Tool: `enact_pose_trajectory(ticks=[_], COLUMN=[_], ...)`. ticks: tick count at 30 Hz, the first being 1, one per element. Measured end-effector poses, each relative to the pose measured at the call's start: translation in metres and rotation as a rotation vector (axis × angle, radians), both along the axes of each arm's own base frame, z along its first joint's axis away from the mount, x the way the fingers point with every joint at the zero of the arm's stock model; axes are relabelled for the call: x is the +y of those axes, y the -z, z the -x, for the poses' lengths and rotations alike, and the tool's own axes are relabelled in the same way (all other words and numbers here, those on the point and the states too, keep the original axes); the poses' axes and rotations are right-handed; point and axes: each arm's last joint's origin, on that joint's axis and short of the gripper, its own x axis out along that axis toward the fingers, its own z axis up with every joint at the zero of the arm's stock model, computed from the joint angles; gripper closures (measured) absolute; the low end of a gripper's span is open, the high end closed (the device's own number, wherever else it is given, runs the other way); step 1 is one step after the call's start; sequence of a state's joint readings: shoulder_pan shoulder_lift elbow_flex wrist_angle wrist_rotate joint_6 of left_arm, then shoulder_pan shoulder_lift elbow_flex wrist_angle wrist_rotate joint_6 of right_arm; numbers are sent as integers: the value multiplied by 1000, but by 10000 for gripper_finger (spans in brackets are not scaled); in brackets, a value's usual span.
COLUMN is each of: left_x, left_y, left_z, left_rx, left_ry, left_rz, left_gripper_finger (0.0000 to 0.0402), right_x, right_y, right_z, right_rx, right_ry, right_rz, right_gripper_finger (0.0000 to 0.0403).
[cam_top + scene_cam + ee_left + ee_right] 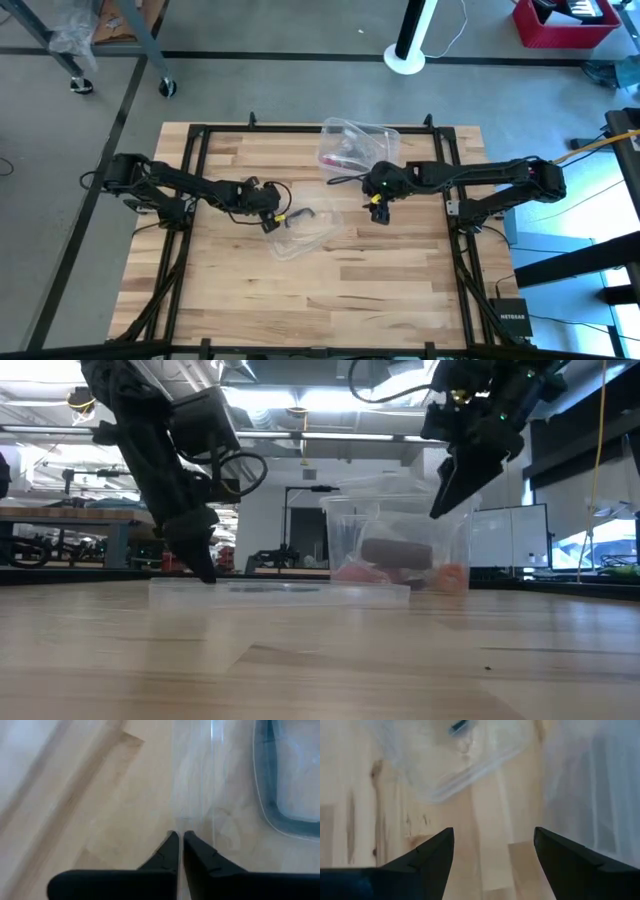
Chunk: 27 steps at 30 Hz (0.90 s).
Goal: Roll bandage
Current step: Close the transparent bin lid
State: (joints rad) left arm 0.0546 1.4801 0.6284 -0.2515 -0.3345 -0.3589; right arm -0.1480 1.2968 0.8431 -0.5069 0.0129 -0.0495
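left gripper down, pinched, possibly on lid | right gripper raised, agape, empty

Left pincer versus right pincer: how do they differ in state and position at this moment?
The left pincer is shut, its tips down at the edge of the flat clear lid; the right pincer is wide open. In the low view the left reaches table level, while the right hangs above, near the clear box. Both are dark and two-fingered.

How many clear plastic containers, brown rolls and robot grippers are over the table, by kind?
Clear plastic containers: 2, tall clear container, flat clear box with black handle
Dull brown bandage roll, inside the tall container: 1
Dark two-finger grippers: 2, left gripper, right gripper
Total: 5
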Motion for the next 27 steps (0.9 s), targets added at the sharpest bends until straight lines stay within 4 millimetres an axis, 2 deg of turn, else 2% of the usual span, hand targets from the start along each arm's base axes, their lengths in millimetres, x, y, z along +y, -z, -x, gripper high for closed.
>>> enact_pose_trajectory(ticks=[5,16,20,27], left_x=[-9,-37,-45,-55], left_y=[-5,-40,-51,-78], left_z=[-1,-15,-20,-31], left_rx=[44,111,112,84], left_ry=[18,138,189,219], left_rz=[-84,-341,-452,-515], left_gripper_finger=[401,401,401,401], right_x=[-2,0,6,20], right_y=[2,2,2,2], right_z=[2,2,2,0], right_rx=[24,16,28,19], right_ry=[72,85,70,34], right_rz=[22,14,5,43], right_gripper_finger=[128,128,128,128])
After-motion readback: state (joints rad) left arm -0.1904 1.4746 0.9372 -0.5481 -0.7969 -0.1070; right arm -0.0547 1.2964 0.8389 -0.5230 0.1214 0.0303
